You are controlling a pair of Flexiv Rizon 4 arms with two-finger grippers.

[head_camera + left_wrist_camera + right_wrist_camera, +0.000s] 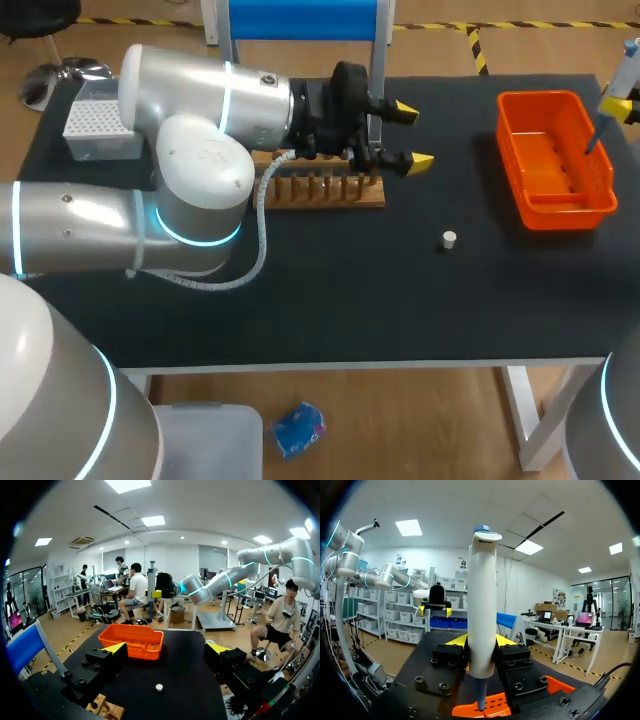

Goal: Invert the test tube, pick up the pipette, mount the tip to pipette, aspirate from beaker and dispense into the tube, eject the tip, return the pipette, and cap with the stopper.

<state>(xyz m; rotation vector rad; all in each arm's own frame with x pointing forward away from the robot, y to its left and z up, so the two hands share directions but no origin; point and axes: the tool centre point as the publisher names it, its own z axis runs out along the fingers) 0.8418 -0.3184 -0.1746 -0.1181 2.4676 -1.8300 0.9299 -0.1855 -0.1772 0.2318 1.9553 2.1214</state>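
Right gripper (481, 641) at far right of bench, fingers clamped on the white pipette (482, 605), one to each side of the body. Pipette upright, its thin lower end hanging over the orange bin (565, 212) and inside the rim line, not touching the walls as far as I can see. Step in hand, by my reading: hold the pipette still while the left hand goes to the rack for the test tube. To do it well, keep the barrel vertical; hold the grip firm so the pipette does not slide. Whether a tip is mounted is too small to tell. Left gripper (412, 136) hangs above the right end of the wooden rack (320, 195), fingers wide apart, empty. Test tube not made out; the left arm hides much of the rack. White stopper (449, 239) lies alone on the bench, nearer than the rack, between rack and bin. Tip box (95, 125) at far left.
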